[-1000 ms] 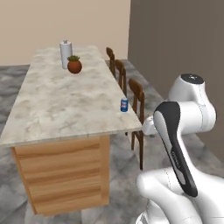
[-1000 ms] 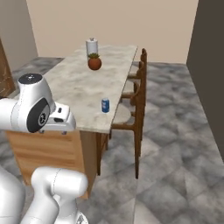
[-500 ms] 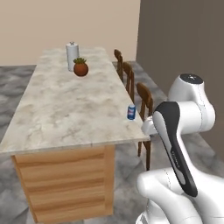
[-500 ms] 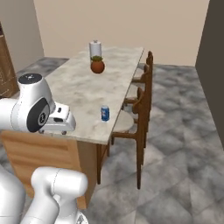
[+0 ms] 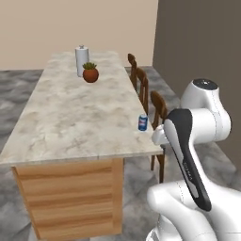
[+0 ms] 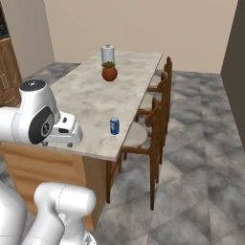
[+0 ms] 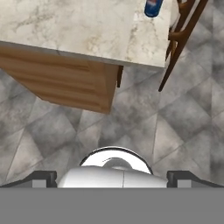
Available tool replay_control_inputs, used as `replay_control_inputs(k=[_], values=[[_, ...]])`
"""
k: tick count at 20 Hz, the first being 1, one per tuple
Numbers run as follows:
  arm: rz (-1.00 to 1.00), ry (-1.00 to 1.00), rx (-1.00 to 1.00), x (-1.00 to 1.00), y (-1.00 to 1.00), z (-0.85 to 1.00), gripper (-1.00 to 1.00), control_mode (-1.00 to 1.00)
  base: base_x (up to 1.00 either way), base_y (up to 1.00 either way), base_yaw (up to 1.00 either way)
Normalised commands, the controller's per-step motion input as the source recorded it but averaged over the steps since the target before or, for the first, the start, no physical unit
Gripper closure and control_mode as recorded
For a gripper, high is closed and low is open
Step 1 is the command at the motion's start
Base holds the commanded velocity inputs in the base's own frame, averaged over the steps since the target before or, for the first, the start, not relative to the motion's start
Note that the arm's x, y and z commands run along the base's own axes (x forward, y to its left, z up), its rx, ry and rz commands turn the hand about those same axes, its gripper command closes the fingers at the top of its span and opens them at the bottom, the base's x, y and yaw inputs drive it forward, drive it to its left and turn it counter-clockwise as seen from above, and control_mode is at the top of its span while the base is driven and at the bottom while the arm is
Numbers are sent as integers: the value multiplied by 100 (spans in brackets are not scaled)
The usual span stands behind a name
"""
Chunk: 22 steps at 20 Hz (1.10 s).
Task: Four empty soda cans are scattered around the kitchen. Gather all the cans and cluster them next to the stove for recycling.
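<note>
Blue-and-white soda can (image 5: 143, 122) (image 6: 114, 126) (image 7: 153, 7) upright near the island countertop (image 5: 70, 117) edge, beside the wooden chairs (image 6: 155, 115). Terracotta plant pot (image 5: 90, 73) and white canister (image 5: 82, 60) at far end. Gripper (image 7: 112, 177) spread wide, empty, over floor. Base rolled closer since earlier frames; island looms larger.

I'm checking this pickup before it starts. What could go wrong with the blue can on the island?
The blue can stands close to the counter edge, so a nudge may tip it off. The chairs crowd that side and could snag the arm. The open pincer hangs over the floor, far from the can.
</note>
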Motion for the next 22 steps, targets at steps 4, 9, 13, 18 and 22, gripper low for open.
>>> replay_control_inputs(k=[4, 9, 13, 18, 22], values=[[0, 0, 0, 0, 0, 0, -100, 100, 26, -46, 9], [0, 0, 0, 0, 0, 0, -100, 100, 23, -48, 9], [0, 0, 0, 0, 0, 0, -100, 100, 26, -41, 9], [0, 0, 0, 0, 0, 0, -100, 100, 38, -29, 9], [0, 0, 0, 0, 0, 0, -100, 100, 39, -27, 9]])
